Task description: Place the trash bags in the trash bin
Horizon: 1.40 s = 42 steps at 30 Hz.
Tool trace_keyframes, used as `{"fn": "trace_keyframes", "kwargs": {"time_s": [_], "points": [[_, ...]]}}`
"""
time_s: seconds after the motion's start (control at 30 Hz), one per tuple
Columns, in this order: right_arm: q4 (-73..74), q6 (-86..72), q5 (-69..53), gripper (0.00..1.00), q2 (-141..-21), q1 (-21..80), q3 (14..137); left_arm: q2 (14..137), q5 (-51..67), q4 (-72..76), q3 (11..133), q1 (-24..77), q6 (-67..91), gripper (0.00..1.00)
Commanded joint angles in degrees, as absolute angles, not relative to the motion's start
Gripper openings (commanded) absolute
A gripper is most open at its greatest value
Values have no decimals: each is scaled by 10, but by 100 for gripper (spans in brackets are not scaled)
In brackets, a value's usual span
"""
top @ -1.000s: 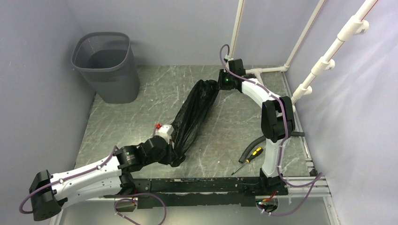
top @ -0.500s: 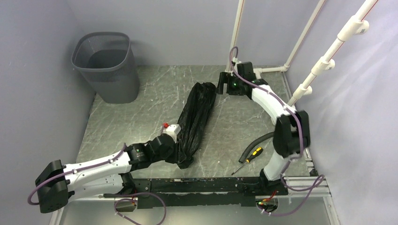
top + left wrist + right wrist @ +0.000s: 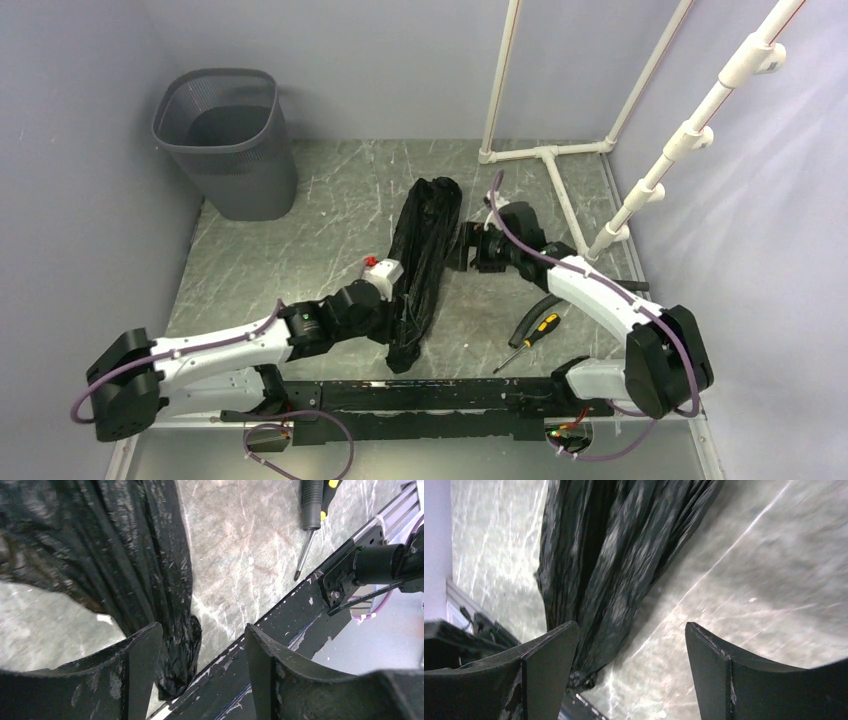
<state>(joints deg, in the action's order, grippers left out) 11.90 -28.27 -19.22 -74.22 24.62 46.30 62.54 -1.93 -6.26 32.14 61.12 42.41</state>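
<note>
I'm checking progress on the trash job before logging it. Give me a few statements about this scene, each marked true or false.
1. The bag lies stretched out on the table, outside the bin. True.
2. The bin is tipped on its side. False: it stands upright at the table's far left corner.
3. The left end effector and the right end effector are both open, gripping nothing. True.
4. The screwdriver is inside the bin. False: it lies on the table at the near right.
</note>
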Motion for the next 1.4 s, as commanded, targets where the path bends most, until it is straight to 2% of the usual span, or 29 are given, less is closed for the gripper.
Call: {"fn": "trace_keyframes", "kwargs": {"time_s": [0.0, 0.3, 0.47, 0.6, 0.77, 0.87, 1.03, 1.1, 1.27, 1.37], "points": [[74, -326, -156, 81, -705, 322, 430, 539, -93, -85, 304, 613, 454, 65], [-27, -397, -135, 71, -706, 479, 354, 455, -289, -389, 324, 614, 603, 66], [18, -401, -45, 74, -778, 563, 425, 449, -320, -440, 318, 613, 666, 66], [81, -410, 75, 77, -842, 619, 508, 463, -325, -447, 319, 613, 684, 66], [167, -451, 180, 73, -924, 644, 587, 473, -333, -463, 323, 613, 700, 66], [203, -457, 199, 64, -954, 644, 612, 461, -329, -457, 315, 613, 700, 66], [195, -438, 190, 22, -949, 644, 623, 416, -318, -423, 286, 614, 688, 66], [182, -423, 188, 13, -934, 643, 623, 395, -312, -408, 275, 613, 680, 67], [114, -405, 141, 4, -858, 612, 593, 351, -281, -340, 257, 614, 623, 70], [21, -428, 52, 3, -791, 543, 530, 328, -254, -292, 252, 614, 584, 73]]}}
